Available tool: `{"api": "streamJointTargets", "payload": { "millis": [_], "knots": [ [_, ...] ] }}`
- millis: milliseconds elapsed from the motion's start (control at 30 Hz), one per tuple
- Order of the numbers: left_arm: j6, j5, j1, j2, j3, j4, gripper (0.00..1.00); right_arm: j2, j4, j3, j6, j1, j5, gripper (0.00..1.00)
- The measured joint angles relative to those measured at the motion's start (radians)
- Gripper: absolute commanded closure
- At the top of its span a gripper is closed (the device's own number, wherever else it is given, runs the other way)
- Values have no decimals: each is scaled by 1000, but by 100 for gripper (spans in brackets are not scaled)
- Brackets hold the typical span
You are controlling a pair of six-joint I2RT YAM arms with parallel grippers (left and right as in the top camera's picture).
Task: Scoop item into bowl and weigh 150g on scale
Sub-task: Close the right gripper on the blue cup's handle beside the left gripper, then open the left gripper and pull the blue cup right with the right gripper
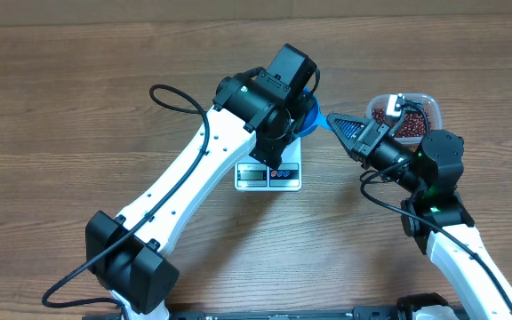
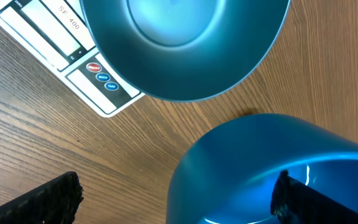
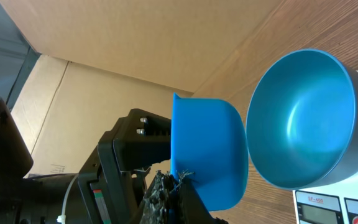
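The big brown wooden table (image 1: 60, 71) fills the scene. The long white left arm (image 1: 185, 178) reaches from the near left to the middle. The shorter white right arm (image 1: 460, 253) comes in from the near right. In the middle lies the flat white square scale (image 1: 268, 175), with its little screen on the near edge. The round, deep, bright blue bowl (image 3: 303, 124) sits on the far part of the scale, and it looks empty inside. At the far right is the clear plastic tub (image 1: 432, 105). The small dark red-brown beans (image 1: 383, 116) are in that tub, not in the bowl. The small blue scoop (image 3: 207, 149) hangs just beside the bowl's right rim. Its inside is hidden, so I cannot tell if it carries beans. I think the job now is to finish passing the scoop from the left gripper to the right. To tip beans into the bowl later, hold the scoop over the middle of the bowl and tip slowly. Do not bump the rim, or the bowl could slide. Then add a few beans at a time and watch the screen. The right gripper (image 1: 356, 133) is squeezed tight on the scoop's handle. The left gripper (image 2: 178, 186) hangs over the bowl with its fingers spread wide, holding nothing. It must not press on the bowl, or the weight will read wrong.
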Motion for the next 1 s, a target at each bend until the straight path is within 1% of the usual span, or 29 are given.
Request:
{"api": "streamJointTargets", "payload": {
  "millis": [267, 500, 633, 800, 867, 1000],
  "knots": [
    [82, -3, 7, 0, 0, 11, 1, 0, -37, 0, 0, 0, 5, 96],
    [223, -9, 27, -13, 0, 11, 1, 0, -46, 0, 0, 0, 13, 96],
    [351, -47, 38, -73, 0, 3, 0, 0, -46, 0, -2, 0, 17, 96],
    [517, -156, 73, -208, 0, -35, 0, 0, -45, 0, -11, 0, 27, 96],
    [619, -206, 92, -265, 1, -47, 1, 0, -46, 0, -13, 0, 32, 96],
    [864, -267, 118, -351, 6, -64, 1, 0, -46, 0, -16, 0, 46, 96]
  ]
}}
